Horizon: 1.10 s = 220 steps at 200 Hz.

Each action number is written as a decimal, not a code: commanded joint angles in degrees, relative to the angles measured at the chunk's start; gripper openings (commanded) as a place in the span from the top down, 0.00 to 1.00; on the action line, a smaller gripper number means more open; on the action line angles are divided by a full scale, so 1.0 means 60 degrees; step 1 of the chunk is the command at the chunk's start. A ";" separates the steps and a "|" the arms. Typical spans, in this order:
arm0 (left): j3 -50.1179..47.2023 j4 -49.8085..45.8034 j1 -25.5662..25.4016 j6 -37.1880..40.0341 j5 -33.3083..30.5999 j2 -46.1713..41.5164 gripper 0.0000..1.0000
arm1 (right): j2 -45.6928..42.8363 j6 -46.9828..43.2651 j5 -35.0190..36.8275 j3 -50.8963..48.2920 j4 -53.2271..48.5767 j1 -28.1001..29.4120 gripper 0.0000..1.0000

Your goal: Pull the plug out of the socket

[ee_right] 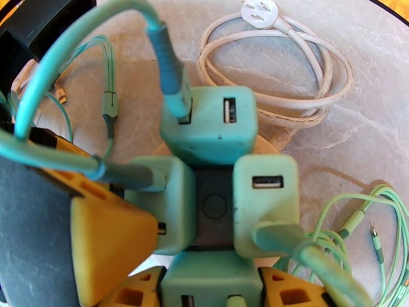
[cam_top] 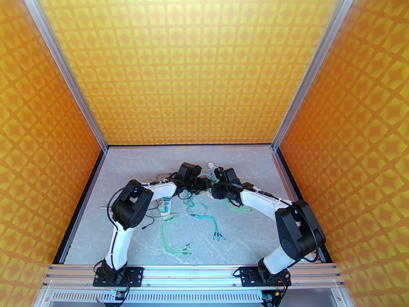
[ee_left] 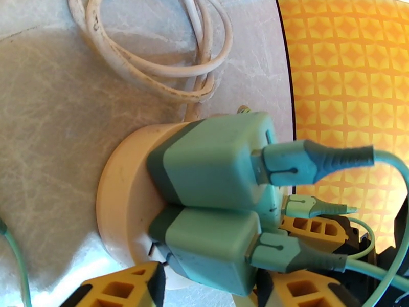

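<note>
I find the socket [ee_left: 120, 200], a round cream block, lying flat near the middle of the table [cam_top: 245, 165]. From above it is hidden under both wrists. From the right wrist I count four green plugs seated around its dark hub, and the clock bearings below are taken from that view.

Left gripper [ee_left: 212, 288]: its yellow fingers [ee_left: 128, 287] flank the 9 o'clock plug [ee_right: 168, 200], which sits in the socket. One pad lies against that plug's outer face and the other is hidden behind it. I cannot tell whether the jaws are clamped or merely close.

Right gripper [ee_right: 210, 291]: set narrow, with pads pressed to both sides of the 6 o'clock plug [ee_right: 209, 275], holding it. The frame edge cuts that plug off.

The 12 o'clock plug [ee_right: 209, 124] carries a teal lead, and the 3 o'clock plug [ee_right: 263, 200] a pale one. A white cord [ee_right: 307, 98] lies coiled at 12 o'clock beyond the socket. Loose green cables [ee_right: 358, 221] lie at 4 o'clock. How deep the pins sit is hard to make out.
</note>
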 commanded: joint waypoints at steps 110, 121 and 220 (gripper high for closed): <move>-0.0079 -0.2573 -0.0148 0.0743 -0.1474 0.0775 0.51 | -0.0027 0.0498 -0.0965 0.0736 0.0031 -0.0036 0.75; -0.0099 -0.2599 -0.0158 0.0763 -0.1495 0.0781 0.51 | -0.0036 0.0586 -0.1227 0.0824 0.0026 -0.0222 0.75; 0.0154 -0.3053 -0.0169 0.0954 -0.1652 0.0855 0.51 | -0.0707 0.0344 -0.0526 0.1024 -0.0805 -0.0325 0.75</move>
